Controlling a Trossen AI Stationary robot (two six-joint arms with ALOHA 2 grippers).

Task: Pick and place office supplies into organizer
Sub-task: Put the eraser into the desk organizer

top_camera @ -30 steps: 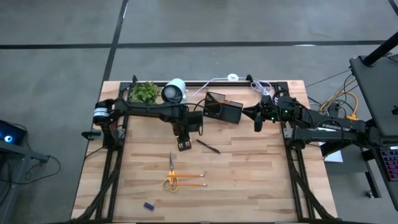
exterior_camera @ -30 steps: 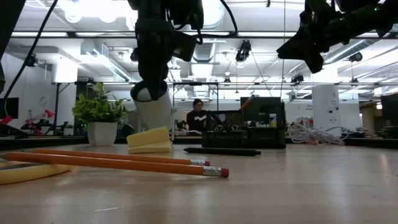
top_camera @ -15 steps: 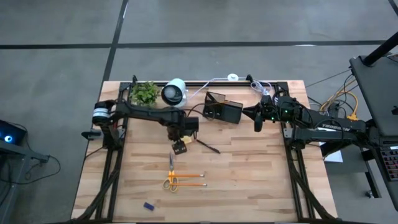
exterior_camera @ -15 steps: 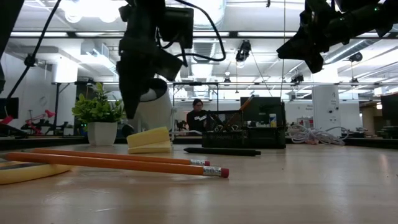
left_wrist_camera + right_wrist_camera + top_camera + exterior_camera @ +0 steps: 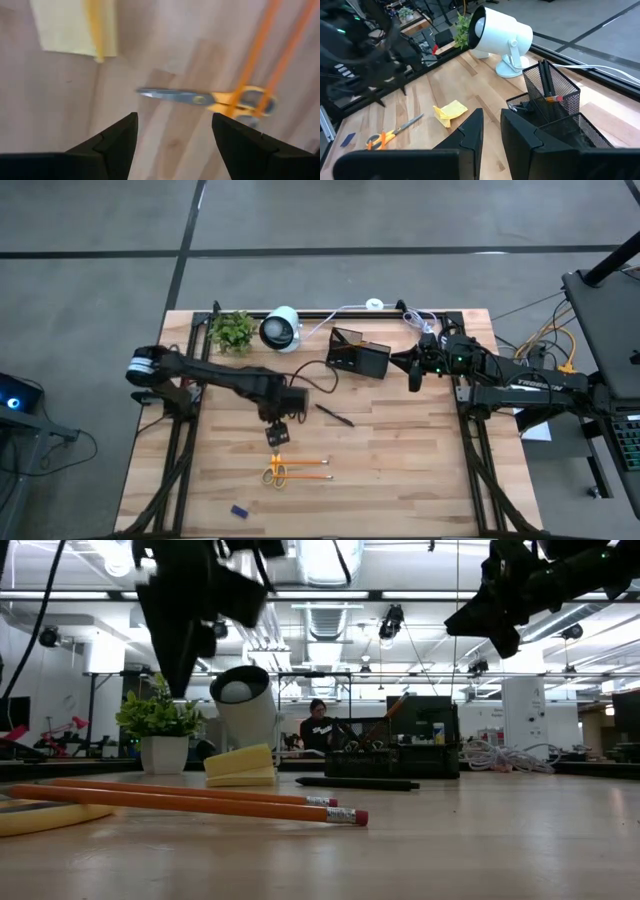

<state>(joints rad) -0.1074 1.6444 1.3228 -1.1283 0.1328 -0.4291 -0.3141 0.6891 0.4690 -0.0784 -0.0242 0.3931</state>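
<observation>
Two orange pencils (image 5: 308,470) lie side by side on the wooden table (image 5: 400,480), touching the yellow-handled scissors (image 5: 275,465) whose blades point toward 12 o'clock in the high view. Just beyond the blade tips lies the yellow sticky-note pad (image 5: 278,434), with the left gripper (image 5: 277,424) above the blades, fingers spread wide apart and holding nothing; its wrist view looks down on the pad and scissors between the open fingers. A black pen (image 5: 334,415) lies at 3 o'clock from the pad. A small blue piece (image 5: 239,511) sits alone toward 7 o'clock. The black mesh organizer (image 5: 358,356) stands at 12 o'clock, beside a white lamp-like device (image 5: 281,328) and a potted plant (image 5: 231,330). The right gripper (image 5: 414,370) hangs just at 3 o'clock of the organizer, fingers nearly together, empty.
</observation>
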